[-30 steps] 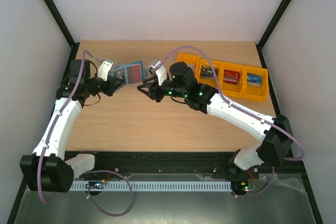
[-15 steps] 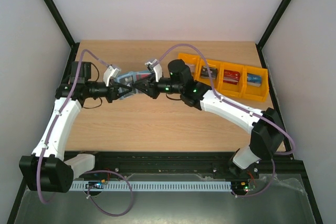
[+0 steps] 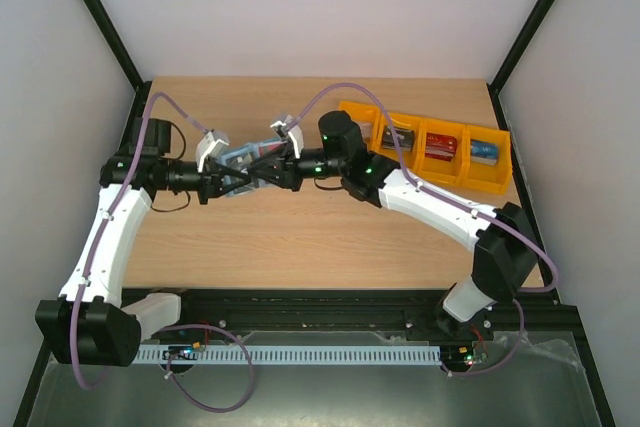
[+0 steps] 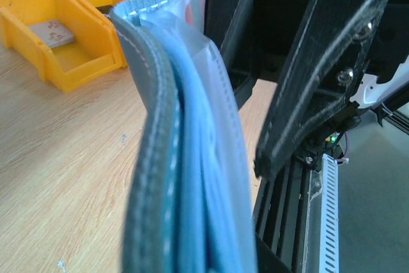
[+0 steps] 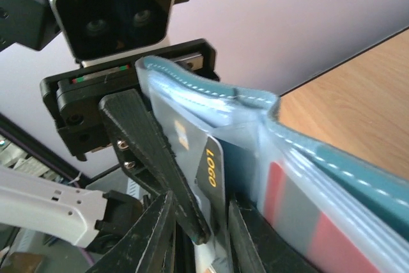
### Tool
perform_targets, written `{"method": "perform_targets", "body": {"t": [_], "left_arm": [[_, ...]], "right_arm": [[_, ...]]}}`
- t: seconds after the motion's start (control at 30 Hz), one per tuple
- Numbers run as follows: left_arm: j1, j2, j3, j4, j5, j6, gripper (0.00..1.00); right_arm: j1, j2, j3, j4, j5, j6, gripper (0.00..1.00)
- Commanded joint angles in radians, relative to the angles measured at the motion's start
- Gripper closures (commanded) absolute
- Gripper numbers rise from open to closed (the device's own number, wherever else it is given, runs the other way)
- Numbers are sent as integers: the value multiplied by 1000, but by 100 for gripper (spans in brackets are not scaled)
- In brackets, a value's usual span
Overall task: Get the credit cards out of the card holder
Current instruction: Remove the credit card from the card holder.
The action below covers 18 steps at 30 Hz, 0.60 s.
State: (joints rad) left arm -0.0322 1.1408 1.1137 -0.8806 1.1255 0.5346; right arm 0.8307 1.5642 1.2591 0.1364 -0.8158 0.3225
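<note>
The teal-blue card holder (image 3: 240, 159) hangs above the table's back left, with my left gripper (image 3: 228, 179) shut on it. In the left wrist view it stands edge-on (image 4: 182, 158) and hides my own fingers. My right gripper (image 3: 262, 173) meets it from the right. In the right wrist view my jaws (image 5: 201, 204) stand narrow around a black credit card (image 5: 212, 171) with yellow lettering that sticks out of a clear pocket. The tip of a left finger (image 5: 147, 145) is wedged between them too. A red and grey card (image 5: 300, 222) sits in another pocket.
A row of orange bins (image 3: 452, 169) stands at the back right. They hold a dark card (image 3: 398, 137), a red card (image 3: 441, 145) and a blue card (image 3: 484, 151). The bins (image 4: 83, 71) lie to the right of the card holder.
The left arm has swung the card holder right and toward the front. The right gripper has moved left onto it, and its jaws have narrowed round the black card.
</note>
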Motion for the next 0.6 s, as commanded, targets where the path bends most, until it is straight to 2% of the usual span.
{"method": "perform_targets", "body": {"t": [0.0,0.13,0.2,0.33,0.43,0.47,0.5,0.57], "left_arm": [[-12,-10,33,-23,145,54,98],[-15,-7,18,40,129,-22,98],[-15,-6,12,65,118,-54,98],[-15,-9,11,65,115,-53,98],[-14,-9,12,64,118,-53,98],[-13,-9,12,63,118,-54,96],[-10,-11,12,63,118,-55,87],[-4,-14,11,58,122,-50,80]], "right_arm": [[8,37,23,73,-85,4,76],[27,46,34,101,-152,-4,77],[33,44,38,106,-181,-11,82],[31,13,12,131,-197,-19,98],[29,-1,2,119,-192,-26,98],[27,-6,0,117,-190,-26,98],[21,-10,-5,116,-187,-24,98],[8,-24,-19,113,-177,-23,98]]}}
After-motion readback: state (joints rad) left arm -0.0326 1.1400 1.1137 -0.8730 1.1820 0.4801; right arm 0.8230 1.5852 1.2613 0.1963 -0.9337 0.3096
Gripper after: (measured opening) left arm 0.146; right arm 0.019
